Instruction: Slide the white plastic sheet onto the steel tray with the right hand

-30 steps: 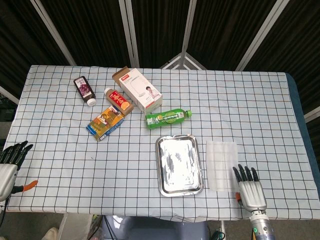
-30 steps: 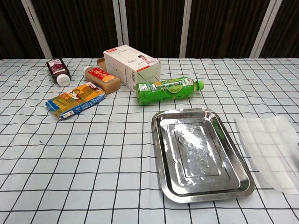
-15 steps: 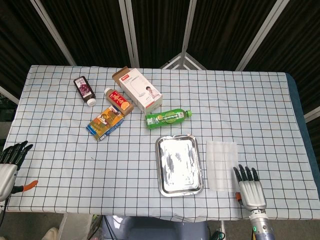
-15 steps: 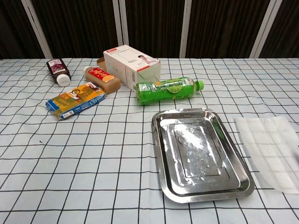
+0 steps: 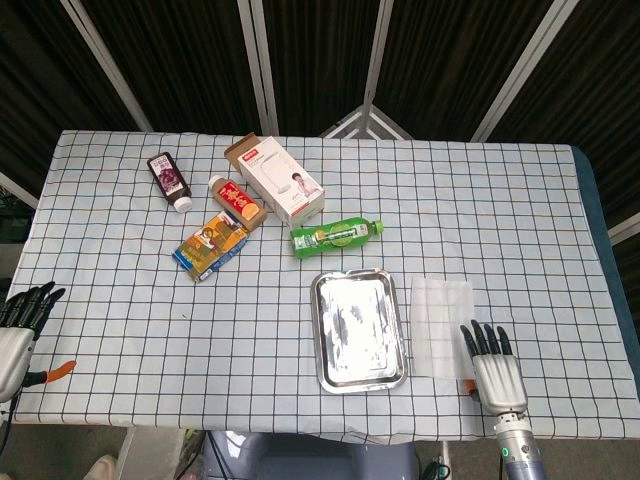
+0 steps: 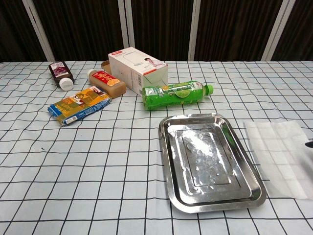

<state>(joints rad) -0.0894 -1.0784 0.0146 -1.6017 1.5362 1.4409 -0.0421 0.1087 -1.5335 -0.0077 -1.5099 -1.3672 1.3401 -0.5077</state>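
Observation:
The white plastic sheet [image 5: 440, 318] lies flat on the checked cloth, just right of the steel tray [image 5: 320, 330], with a narrow gap between them. My right hand [image 5: 493, 368] sits at the sheet's near right corner, palm down and fingers spread, its fingertips [image 5: 472, 335] over the sheet's edge. In the chest view the sheet [image 6: 279, 156] and the tray [image 6: 168, 161] show, and only one dark fingertip [image 6: 309, 143] of the right hand pokes in at the right border. The tray holds nothing. My left hand [image 5: 18, 325] hovers at the table's near left corner with fingers apart.
Behind the tray lie a green bottle [image 5: 335, 236], a white box [image 5: 283, 180], a brown bottle [image 5: 238, 200], a dark bottle [image 5: 170, 180] and a snack packet [image 5: 212, 246]. The left hand's thumb has an orange tip. The table's near edge runs close to the right hand.
My right hand has moved a little forward and left, so its fingertips now reach over the sheet's near right corner. The sheet has barely shifted. The left hand is still.

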